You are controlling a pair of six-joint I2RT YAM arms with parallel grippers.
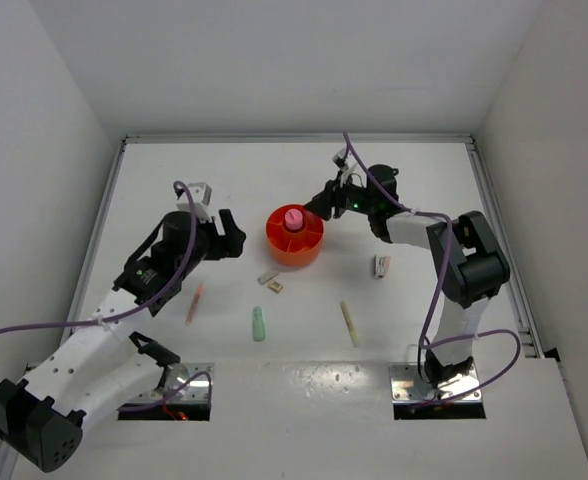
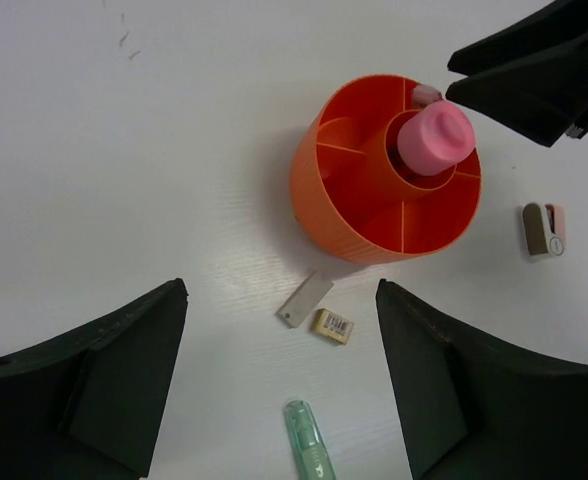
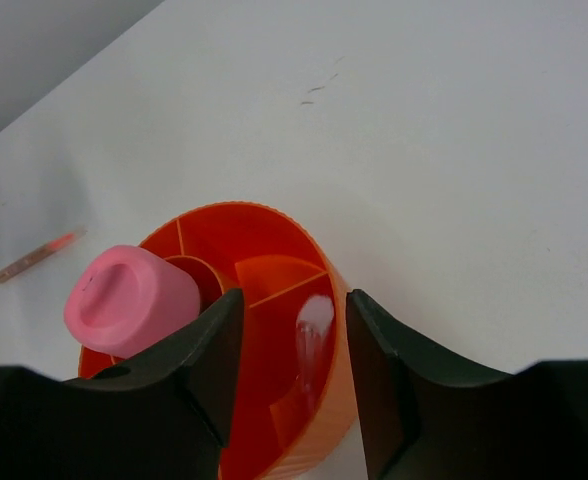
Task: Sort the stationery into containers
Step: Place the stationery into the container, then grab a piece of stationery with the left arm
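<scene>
The orange organiser (image 1: 294,243) stands mid-table with the pink cylinder (image 1: 293,218) upright in its central well. My right gripper (image 1: 317,207) is open, its jaws astride the organiser's rim (image 3: 319,262), with a small pale item (image 3: 314,325) lying in the outer compartment between them. My left gripper (image 1: 231,240) is open and empty, held above the table left of the organiser. Two beige blocks (image 2: 317,311) and the mint green stick (image 2: 310,444) lie below it. The pink-orange pen (image 1: 194,302), pale yellow stick (image 1: 349,323) and pink stapler (image 1: 382,265) lie on the table.
White walls close the table at the back and both sides. The pen also shows at the far left of the right wrist view (image 3: 36,256). The stapler lies right of the organiser in the left wrist view (image 2: 544,230).
</scene>
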